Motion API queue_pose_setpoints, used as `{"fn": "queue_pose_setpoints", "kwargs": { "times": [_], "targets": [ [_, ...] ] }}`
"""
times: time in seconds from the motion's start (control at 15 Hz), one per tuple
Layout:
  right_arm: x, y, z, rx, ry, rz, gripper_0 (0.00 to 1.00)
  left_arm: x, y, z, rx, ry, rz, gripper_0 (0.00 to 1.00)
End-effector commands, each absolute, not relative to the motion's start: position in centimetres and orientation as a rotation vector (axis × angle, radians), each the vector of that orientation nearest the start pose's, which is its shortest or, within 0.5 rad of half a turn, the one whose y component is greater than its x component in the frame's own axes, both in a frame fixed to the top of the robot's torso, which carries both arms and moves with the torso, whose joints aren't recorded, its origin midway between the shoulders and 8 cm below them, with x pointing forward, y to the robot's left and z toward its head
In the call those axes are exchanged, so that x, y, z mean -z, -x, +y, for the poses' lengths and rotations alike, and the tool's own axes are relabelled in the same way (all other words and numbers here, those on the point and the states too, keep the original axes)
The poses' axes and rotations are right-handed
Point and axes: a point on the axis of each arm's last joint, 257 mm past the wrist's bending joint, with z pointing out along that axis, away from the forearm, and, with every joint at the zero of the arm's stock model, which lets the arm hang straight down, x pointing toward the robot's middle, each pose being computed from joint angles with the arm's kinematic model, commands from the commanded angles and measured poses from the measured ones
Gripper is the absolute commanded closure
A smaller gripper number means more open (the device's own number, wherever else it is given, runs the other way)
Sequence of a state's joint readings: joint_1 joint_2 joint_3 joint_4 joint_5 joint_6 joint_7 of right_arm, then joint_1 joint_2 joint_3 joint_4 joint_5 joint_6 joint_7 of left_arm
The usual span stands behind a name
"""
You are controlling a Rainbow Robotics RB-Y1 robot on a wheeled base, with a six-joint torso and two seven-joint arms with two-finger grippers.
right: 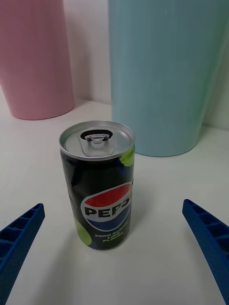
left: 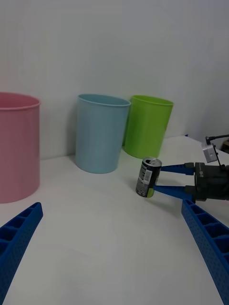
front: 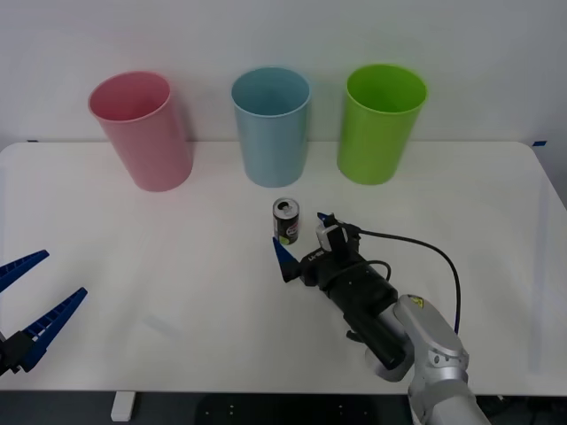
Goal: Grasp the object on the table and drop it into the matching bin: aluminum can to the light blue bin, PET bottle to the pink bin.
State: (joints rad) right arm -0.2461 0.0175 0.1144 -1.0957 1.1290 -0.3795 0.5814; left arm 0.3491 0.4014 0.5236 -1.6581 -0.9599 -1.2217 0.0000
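A plain white wall [front: 283, 35] rises behind, evenly lit.

I can see a lime green bin [front: 384, 122] standing upright at the back of the white surface, the rightmost of three cups in the front view. Its mouth is open and it tapers downward. Behind it I see a plain pale wall [front: 283, 31], which also backs the bin in the left wrist view [left: 147, 125].
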Motion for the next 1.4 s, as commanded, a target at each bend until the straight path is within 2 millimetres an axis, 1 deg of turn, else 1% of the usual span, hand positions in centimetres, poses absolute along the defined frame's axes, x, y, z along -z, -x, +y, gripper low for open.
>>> {"fn": "queue_pose_setpoints", "kwargs": {
  "times": [0.07,0.53,0.67,0.87,1.27,1.33,1.4],
  "targets": [
    [30.0,-56.0,-2.5,-0.33,0.537,1.599,0.0,16.9,-34.2,33.0,0.567,-0.465,1.441,0.0],
    [29.8,-57.7,-3.3,-0.251,0.521,1.629,0.0,16.9,-34.2,33.0,0.567,-0.465,1.441,0.0],
    [29.9,-57.8,-3.3,-0.24,0.523,1.633,0.0,16.9,-34.2,33.0,0.567,-0.465,1.441,0.0],
    [29.9,-57.5,-2.5,-0.255,0.532,1.631,0.0,16.9,-34.2,33.0,0.567,-0.465,1.441,0.0],
    [30.0,-57.3,-2.0,-0.264,0.54,1.629,0.0,16.9,-34.2,33.0,0.567,-0.465,1.441,0.0],
    [30.0,-57.3,-2.0,-0.264,0.541,1.628,0.14,16.9,-34.2,33.0,0.567,-0.465,1.441,0.0],
    [30.0,-57.2,-1.9,-0.271,0.536,1.63,0.67,16.9,-34.2,33.0,0.567,-0.465,1.441,0.0]
  ]
}}
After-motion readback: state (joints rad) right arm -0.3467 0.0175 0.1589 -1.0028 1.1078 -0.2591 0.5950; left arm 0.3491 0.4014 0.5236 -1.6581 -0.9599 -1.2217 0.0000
